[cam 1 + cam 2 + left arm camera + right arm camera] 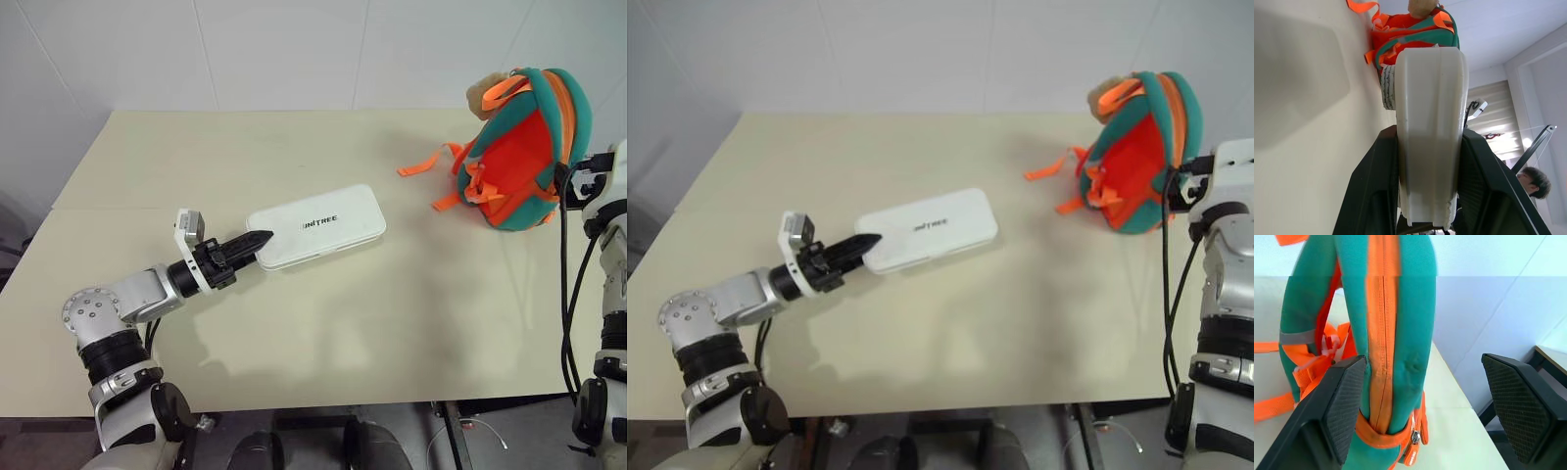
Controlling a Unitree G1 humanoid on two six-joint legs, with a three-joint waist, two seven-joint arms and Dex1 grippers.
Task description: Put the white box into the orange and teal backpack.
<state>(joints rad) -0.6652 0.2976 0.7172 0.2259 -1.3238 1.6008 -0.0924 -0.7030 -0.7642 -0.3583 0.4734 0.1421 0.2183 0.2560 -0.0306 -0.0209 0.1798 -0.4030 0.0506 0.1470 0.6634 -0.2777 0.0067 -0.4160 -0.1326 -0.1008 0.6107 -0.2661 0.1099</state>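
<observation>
Left hand [257, 241] gripping white box [318, 224], backpack [524, 147] zipped

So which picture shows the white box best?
The left eye view: the whole white box is held above the table, lettering visible, left gripper clamped on its end. The right eye view matches. The left wrist view shows one end between the fingers.
</observation>
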